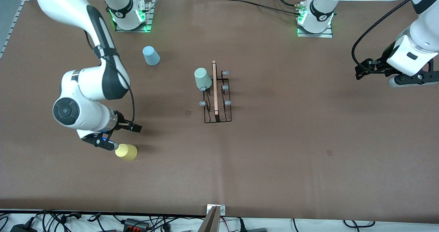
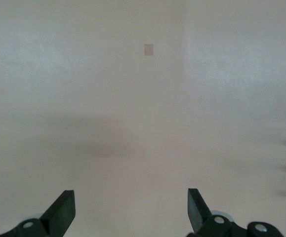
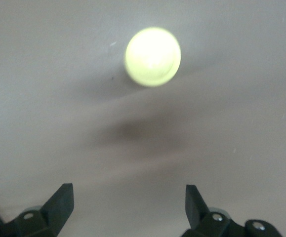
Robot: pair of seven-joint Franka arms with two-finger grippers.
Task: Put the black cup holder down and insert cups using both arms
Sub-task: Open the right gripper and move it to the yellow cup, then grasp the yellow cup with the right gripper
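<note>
Left gripper: fingers apart, empty, waiting over bare worktop at its own end, partly cut off.

Right gripper: fingers apart, empty, just beside yellow cup; tips hard to make out.

Black cup holder: mid-worktop, wooden handle, pale pegs. Green cup inverted on one peg.

Blue cup: inverted, nearer the bases.

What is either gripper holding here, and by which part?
Nothing. The right gripper is open over the table beside the yellow cup, not touching it. The left gripper waits open, empty.
</note>
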